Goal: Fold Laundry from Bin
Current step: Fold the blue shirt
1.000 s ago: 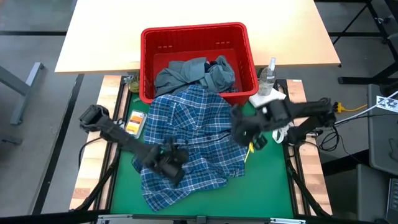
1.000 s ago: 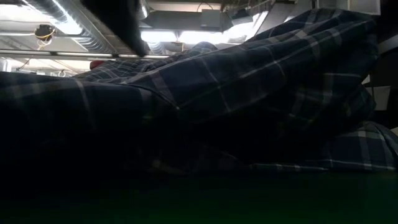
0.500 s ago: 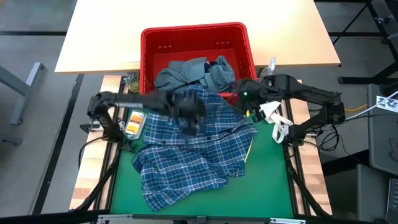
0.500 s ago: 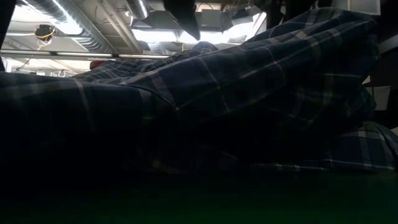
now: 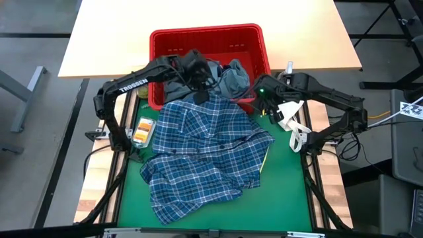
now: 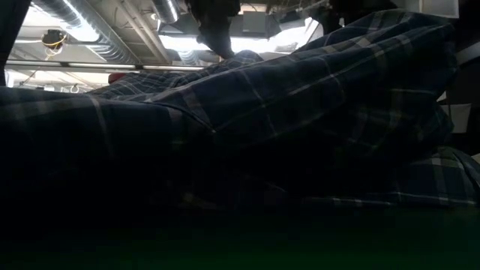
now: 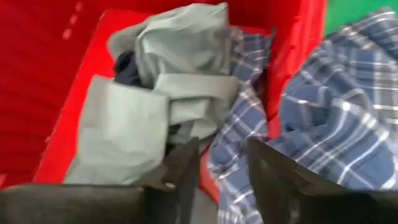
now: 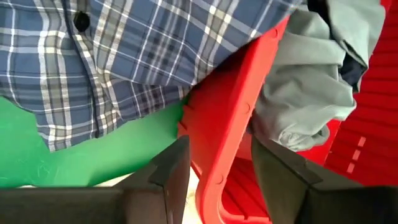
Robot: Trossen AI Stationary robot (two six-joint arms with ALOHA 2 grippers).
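The blue-white plaid shirt [image 5: 205, 155] lies spread and rumpled on the green mat [image 5: 284, 192]. Its far part hangs over the near rim of the red bin [image 5: 254, 33] and into it [image 7: 239, 124]. In the bin lie a grey-blue garment [image 7: 168, 81] and a dark navy one [image 7: 127, 65]. My left gripper [image 7: 221, 171] hovers open over the bin's near side, above the plaid cloth and the grey-blue garment. My right gripper [image 8: 217, 168] is open above the bin's near right rim [image 8: 236, 118], beside the shirt. The shirt [image 6: 300, 112] fills the low view.
A spray bottle [image 5: 285, 78] and a white paper towel [image 5: 285, 107] stand right of the bin, close to my right arm. A small orange-and-white packet [image 5: 142, 129] lies at the left edge of the mat, on it. A pale wooden tabletop [image 5: 106, 39] stretches behind the bin.
My left gripper has swung from the near left part of the shirt up and toward the far edge, and now stands over the bin. My right gripper has gone from the shirt's right side toward the far edge, to the bin's near right corner. The shirt has stayed on the mat.
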